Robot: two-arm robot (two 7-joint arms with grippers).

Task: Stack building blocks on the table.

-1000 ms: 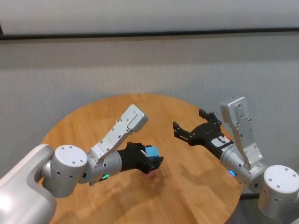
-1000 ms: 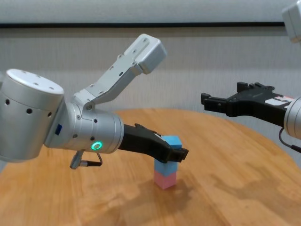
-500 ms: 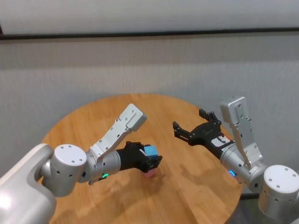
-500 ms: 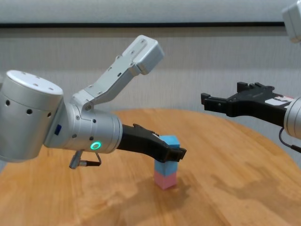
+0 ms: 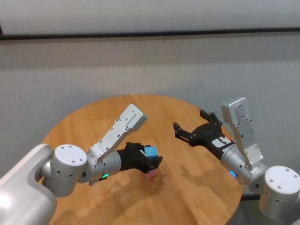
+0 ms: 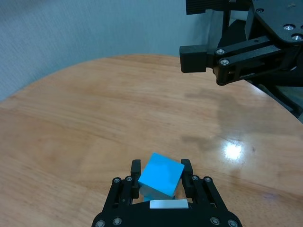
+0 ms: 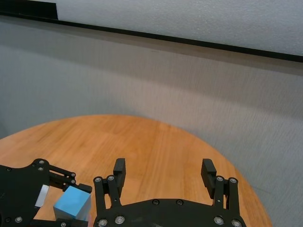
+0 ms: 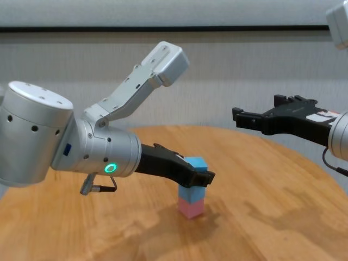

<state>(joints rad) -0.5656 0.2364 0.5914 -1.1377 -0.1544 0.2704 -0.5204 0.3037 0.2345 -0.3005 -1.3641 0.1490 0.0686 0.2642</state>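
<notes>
Left gripper (image 8: 202,175) clamped on top blue block (image 8: 194,164), over second blue block (image 8: 190,193) on pink block (image 8: 191,207), right gripper (image 8: 239,118) spread wide, raised right of the stack, wooden table (image 8: 272,217).

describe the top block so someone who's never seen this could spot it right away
On the round wooden table, near the middle, stands a small stack of three cubes. The top block is light blue, sitting between the fingers of the left gripper. Below it are another blue block and a pink block at the base.
</notes>
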